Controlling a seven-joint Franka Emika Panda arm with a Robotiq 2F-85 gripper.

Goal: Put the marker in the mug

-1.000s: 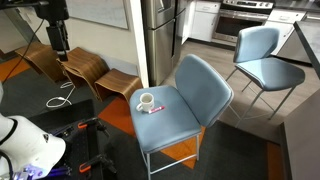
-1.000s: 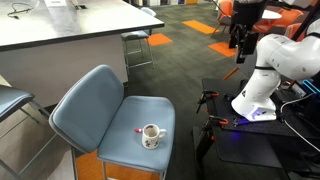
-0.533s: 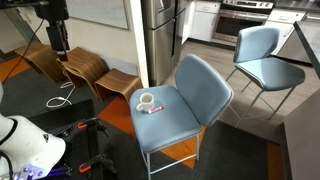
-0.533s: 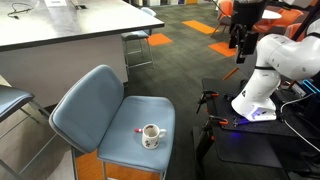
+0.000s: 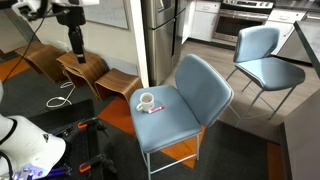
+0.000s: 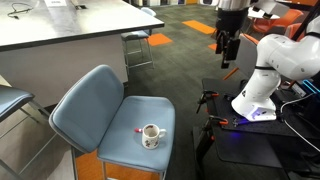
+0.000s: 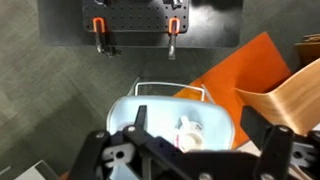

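**Q:** What sat nearest the lens in the wrist view?

**A:** The fingers [image 7: 140, 120]. They were spread wide and held nothing, one at each side of the frame.

**Q:** And beneath them?

**A:** The blue surface [image 7: 155, 105] of a chair. The mug [image 7: 190, 130] stood on it upright and showed in the gap between the fingers, though far below them.

**Q:** Where did the marker [image 5: 153, 110] lie?

**A:** It lay flat on the surface, just beside the mug and outside it. Both exterior views showed this. Seen from the opposite side, the marker [image 6: 138, 130] lay toward the chair's back and the mug [image 6: 151, 134] nearer the seat's front edge. Whether the two touched could not be told at that size.

**Q:** How far off were the fingers?

**A:** Well apart. In an exterior view they hung high at the back of the room, above the wooden chairs [image 5: 88, 68] and clear of the seat.

**Q:** Which step was in hand, then?

**A:** By the look of it, the approach. The marker was not yet grasped and the mug appeared empty.

**Q:** What would the next move call for?

**A:** Probably a long descent that ended directly over the marker. The fingers were already turned to straddle its thin shaft and would need bringing down close to the surface before they closed. They would also have to stay clear of the mug, since a nudge could tip it or roll the marker.
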